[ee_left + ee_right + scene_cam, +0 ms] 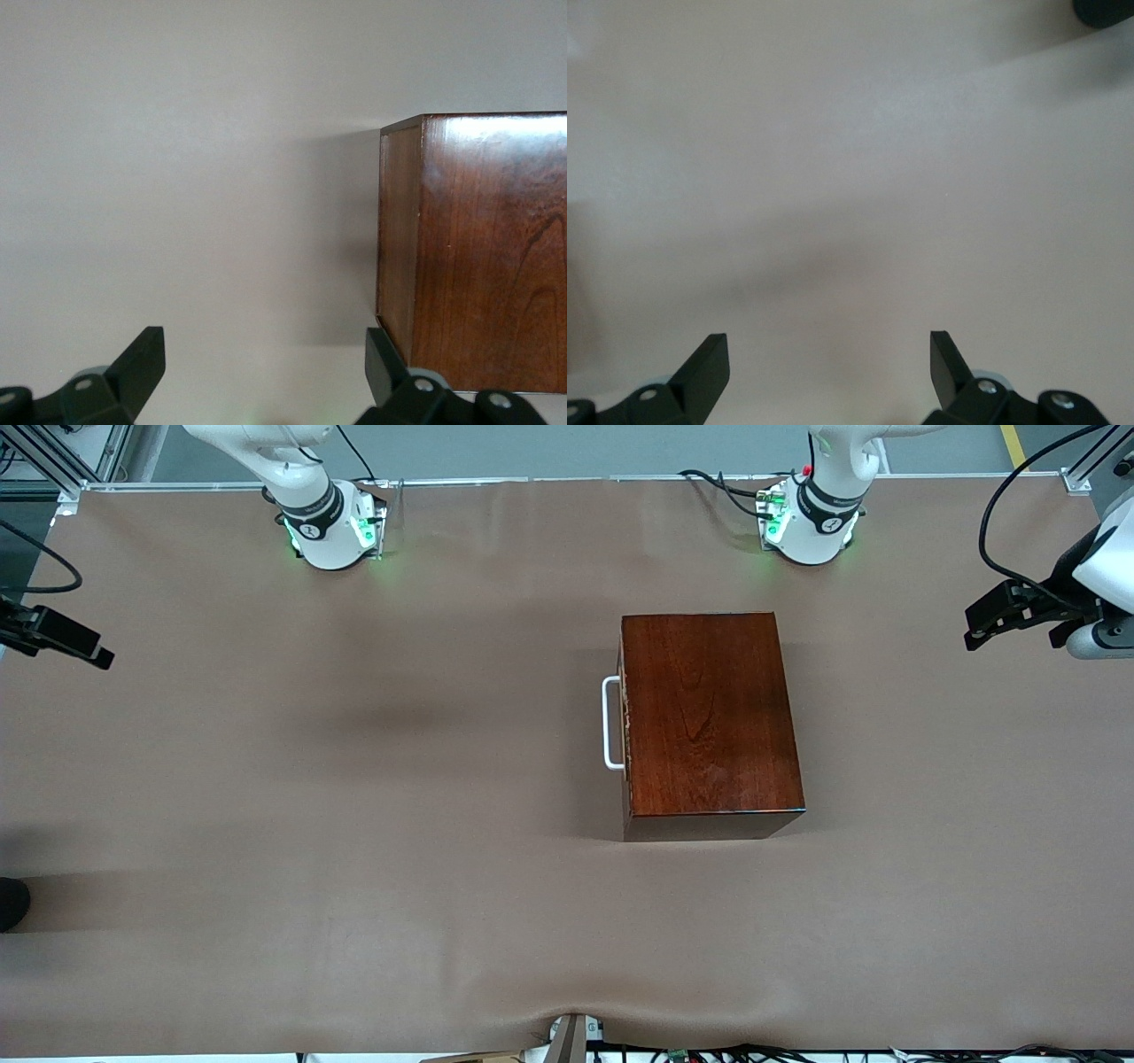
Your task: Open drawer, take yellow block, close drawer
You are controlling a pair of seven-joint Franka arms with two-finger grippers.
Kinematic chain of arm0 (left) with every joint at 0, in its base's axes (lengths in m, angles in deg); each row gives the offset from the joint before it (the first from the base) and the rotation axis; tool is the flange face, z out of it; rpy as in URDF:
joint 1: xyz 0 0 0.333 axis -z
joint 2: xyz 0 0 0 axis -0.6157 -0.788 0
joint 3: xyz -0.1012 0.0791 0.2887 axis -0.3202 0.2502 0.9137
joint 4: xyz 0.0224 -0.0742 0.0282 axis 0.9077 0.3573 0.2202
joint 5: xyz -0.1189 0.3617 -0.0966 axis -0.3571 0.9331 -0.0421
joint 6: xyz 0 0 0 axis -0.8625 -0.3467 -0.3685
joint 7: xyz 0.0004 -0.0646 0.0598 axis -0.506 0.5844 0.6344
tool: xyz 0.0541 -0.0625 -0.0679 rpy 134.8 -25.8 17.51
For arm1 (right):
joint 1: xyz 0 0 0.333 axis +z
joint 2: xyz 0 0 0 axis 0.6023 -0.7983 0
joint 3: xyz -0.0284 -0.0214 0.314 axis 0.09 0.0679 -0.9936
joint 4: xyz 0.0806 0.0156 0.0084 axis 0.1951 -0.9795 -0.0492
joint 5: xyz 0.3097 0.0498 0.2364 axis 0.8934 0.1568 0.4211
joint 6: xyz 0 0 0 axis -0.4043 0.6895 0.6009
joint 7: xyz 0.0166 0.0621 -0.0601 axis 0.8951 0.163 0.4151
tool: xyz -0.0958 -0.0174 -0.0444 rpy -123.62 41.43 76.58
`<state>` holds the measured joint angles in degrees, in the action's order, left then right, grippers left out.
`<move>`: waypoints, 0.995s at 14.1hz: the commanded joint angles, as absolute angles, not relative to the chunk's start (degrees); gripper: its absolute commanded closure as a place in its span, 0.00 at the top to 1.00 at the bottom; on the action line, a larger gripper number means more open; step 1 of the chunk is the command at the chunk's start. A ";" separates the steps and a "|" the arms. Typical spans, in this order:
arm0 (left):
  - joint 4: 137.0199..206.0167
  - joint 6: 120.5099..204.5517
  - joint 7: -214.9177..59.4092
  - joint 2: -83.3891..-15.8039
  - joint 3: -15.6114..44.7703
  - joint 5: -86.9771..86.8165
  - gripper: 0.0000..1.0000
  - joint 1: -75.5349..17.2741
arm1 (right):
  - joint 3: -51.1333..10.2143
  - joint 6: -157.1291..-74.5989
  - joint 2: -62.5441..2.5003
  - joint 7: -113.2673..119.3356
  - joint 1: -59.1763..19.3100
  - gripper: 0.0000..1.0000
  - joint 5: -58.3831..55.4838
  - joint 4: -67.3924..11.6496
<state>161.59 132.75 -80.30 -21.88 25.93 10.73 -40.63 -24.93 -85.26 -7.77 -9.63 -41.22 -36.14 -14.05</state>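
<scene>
a: from the front view, how does the drawer (625,726) look?

b: it sits fully pushed into a glossy dark reddish-brown wooden box (709,717), so only its dark front edge shows, with a white u-shaped bar handle (610,724) sticking out toward the right arm's end of the tabletop (354,824). the box stands on the brown tabletop, closer to the left arm's base than to the right arm's. the grain on its top is clear and shiny. no yellow block is visible anywhere.

a: and the arms there?

b: the left tool (983,627) hangs over the tabletop's edge at the left arm's end, well apart from the box. the right tool (89,651) hangs over the edge at the right arm's end, also well apart from it. both arms wait.

a: the left wrist view?

b: the left tool (266,367) has its fingers (142,363) spread wide with nothing between them. one corner of the wooden box (478,257) shows, its side panel and polished top meeting at a sharp edge, standing on the pale tabletop (177,177).

a: the right wrist view?

b: the right tool (830,367) is spread wide too, holding nothing, over bare tabletop (833,159).
</scene>
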 commanded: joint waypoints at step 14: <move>160.66 131.50 -80.51 -21.95 25.61 9.97 1.00 -40.55 | -25.73 -85.76 -8.40 -10.00 -41.69 1.00 -35.66 -13.40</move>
